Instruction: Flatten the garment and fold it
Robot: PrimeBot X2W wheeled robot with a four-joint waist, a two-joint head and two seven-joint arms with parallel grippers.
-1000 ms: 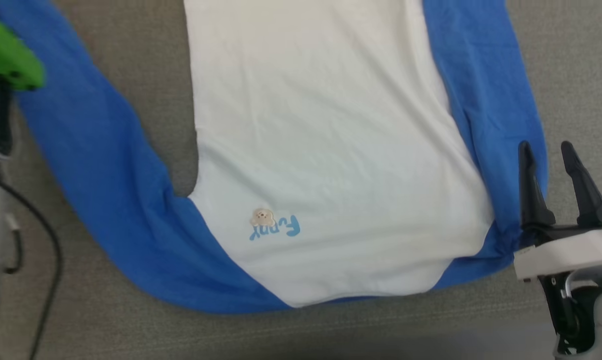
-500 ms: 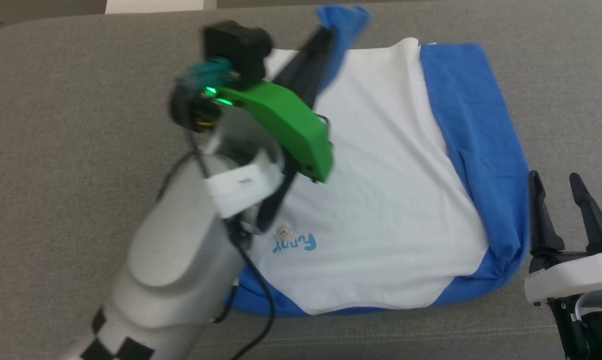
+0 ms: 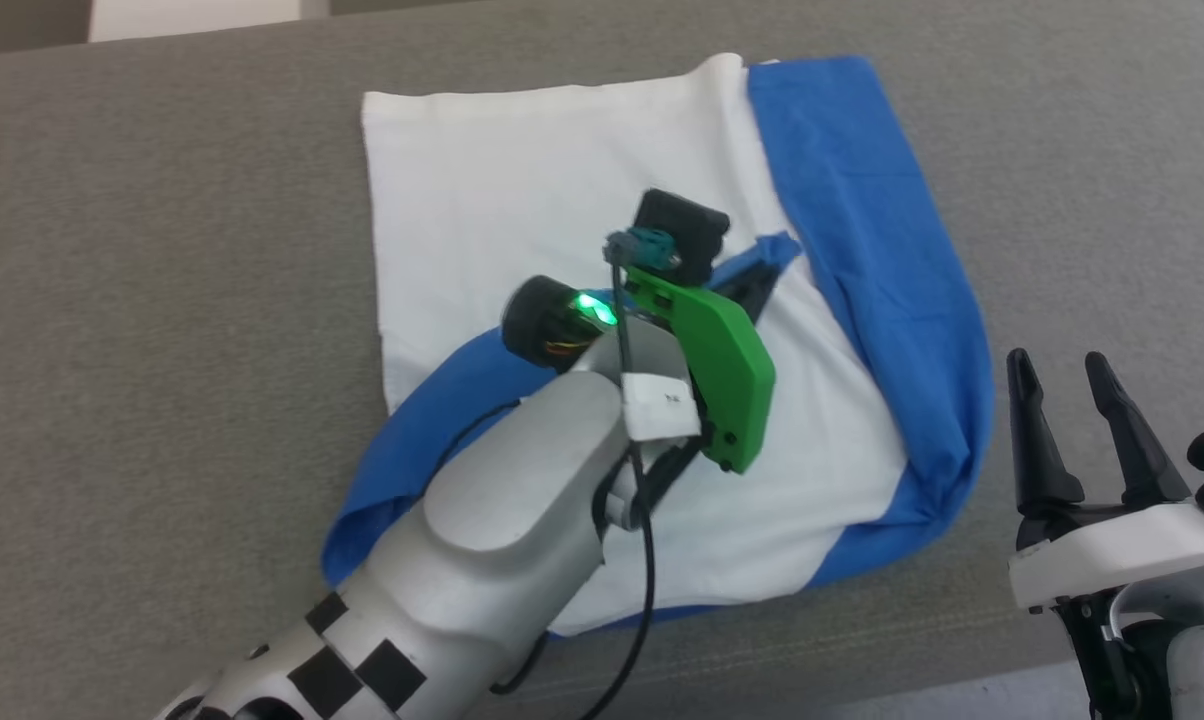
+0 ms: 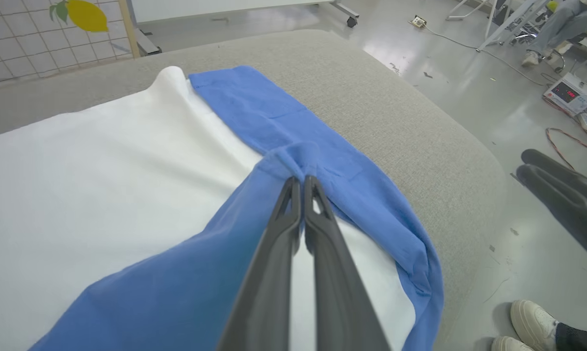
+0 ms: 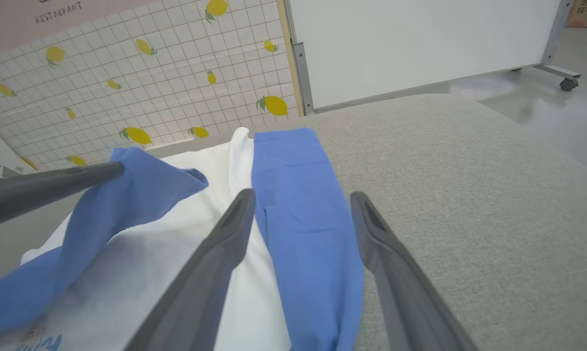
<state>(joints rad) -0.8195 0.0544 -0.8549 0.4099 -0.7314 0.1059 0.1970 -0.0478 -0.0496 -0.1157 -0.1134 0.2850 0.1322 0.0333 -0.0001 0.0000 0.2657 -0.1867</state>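
The garment (image 3: 482, 200), a white T-shirt with blue sleeves, lies on the grey table (image 3: 162, 300). My left gripper (image 3: 765, 262) is over the middle of the shirt, shut on the end of one blue sleeve (image 4: 293, 156). That sleeve stretches diagonally across the white body from the lower left (image 3: 412, 440). The other sleeve (image 3: 862, 230) lies folded along the shirt's right side. My right gripper (image 3: 1067, 372) stands open just off the shirt's right edge, holding nothing. Its fingers (image 5: 235, 219) frame the folded sleeve (image 5: 298, 195). The chest print (image 5: 35, 336) peeks out at the lower left of the right wrist view.
The table's rounded right edge (image 4: 469, 161) drops to a shiny floor with cables and a small device (image 4: 569, 92). A person's white shoe (image 4: 532, 319) stands by the table. A lemon-patterned tiled wall (image 5: 127, 83) and a white board (image 5: 410, 39) stand behind.
The head camera has shifted. My left gripper has carried the sleeve end from the shirt's far edge down and right across the white body. The right gripper stays open in place.
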